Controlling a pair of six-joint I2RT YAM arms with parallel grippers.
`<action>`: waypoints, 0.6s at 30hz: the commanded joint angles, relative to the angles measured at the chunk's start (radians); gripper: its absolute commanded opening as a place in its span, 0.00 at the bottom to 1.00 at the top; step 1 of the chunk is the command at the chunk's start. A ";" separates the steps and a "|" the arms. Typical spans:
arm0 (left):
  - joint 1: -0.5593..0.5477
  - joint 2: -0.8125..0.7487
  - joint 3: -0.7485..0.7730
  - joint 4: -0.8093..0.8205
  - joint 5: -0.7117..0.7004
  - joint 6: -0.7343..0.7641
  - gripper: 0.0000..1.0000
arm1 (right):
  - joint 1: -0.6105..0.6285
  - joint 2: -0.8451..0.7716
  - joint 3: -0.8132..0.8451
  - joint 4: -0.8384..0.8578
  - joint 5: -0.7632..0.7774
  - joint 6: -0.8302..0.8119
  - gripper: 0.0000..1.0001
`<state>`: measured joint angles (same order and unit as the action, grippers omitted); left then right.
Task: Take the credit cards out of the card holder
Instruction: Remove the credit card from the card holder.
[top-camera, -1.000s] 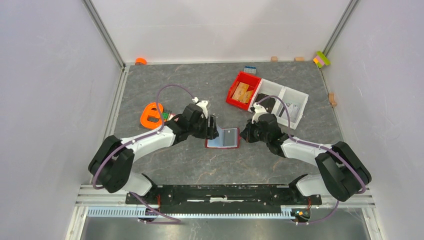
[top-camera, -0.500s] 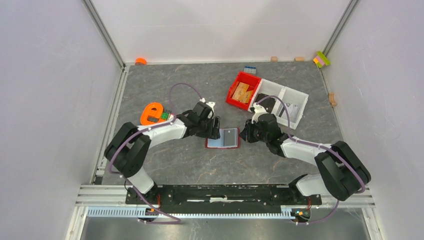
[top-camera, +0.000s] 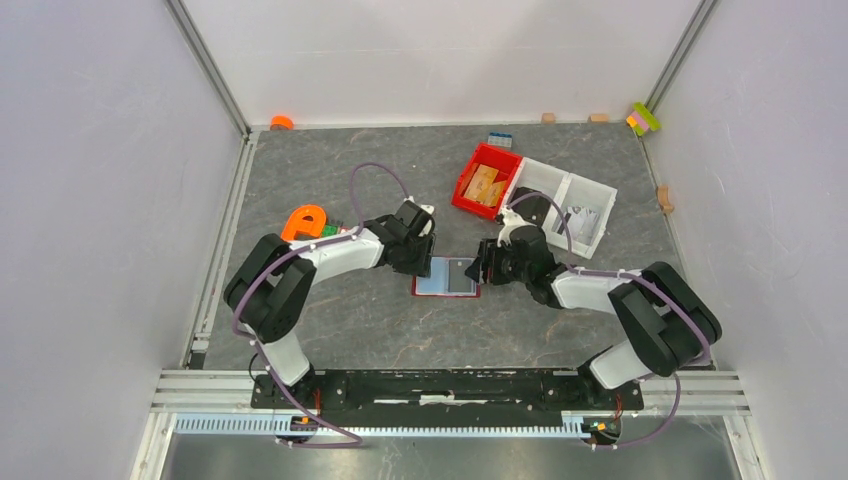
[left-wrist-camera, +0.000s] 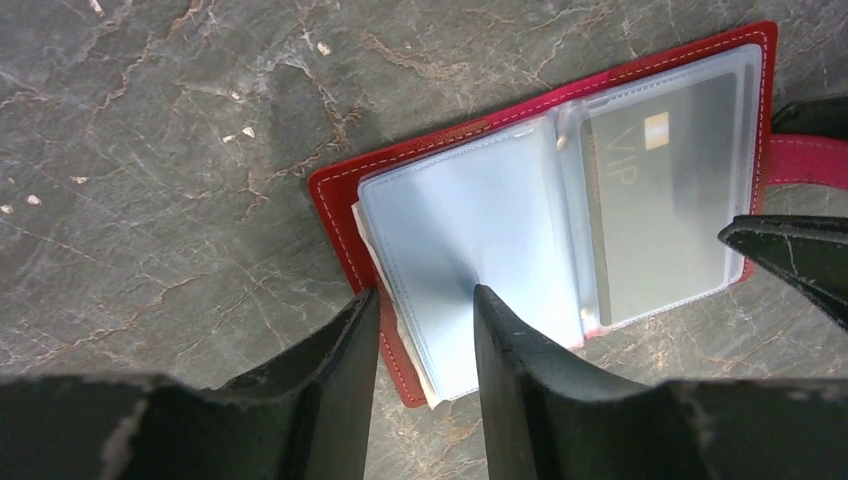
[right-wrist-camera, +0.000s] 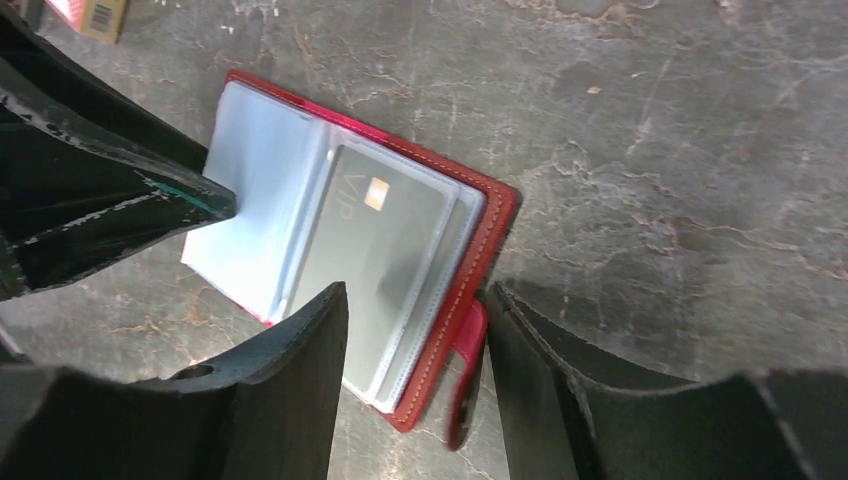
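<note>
Both grippers at the open card holder (top-camera: 446, 277).
Left gripper (left-wrist-camera: 427, 293) straddles the edge beneath it, grip unclear; right gripper (right-wrist-camera: 416, 292) stands open astride the strap (right-wrist-camera: 465, 370) edge.

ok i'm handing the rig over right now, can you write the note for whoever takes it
Left gripper: open, jaws straddling the card holder at its edge on the light blue side.
Right gripper: open, jaws astride the holder's opposite edge, by its strap.
The card holder lies open and flat on the table between the arms. The grey card and light blue card sit in its clear sleeves.
Done: holder opened.
Left: pull the cards out; none is out yet.
</note>
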<state>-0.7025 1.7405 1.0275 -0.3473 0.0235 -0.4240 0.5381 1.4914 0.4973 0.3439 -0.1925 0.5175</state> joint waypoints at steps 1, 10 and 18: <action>-0.003 0.050 0.014 -0.005 0.003 0.034 0.44 | 0.000 0.045 -0.002 0.083 -0.109 0.052 0.57; -0.003 0.130 0.035 0.041 0.114 0.018 0.21 | -0.002 0.067 -0.035 0.240 -0.252 0.120 0.39; -0.004 0.053 0.021 0.006 0.003 0.034 0.19 | -0.001 -0.003 -0.034 0.173 -0.188 0.078 0.01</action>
<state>-0.6849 1.7840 1.0771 -0.3859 0.0540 -0.4122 0.5053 1.5364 0.4557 0.4801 -0.2840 0.5854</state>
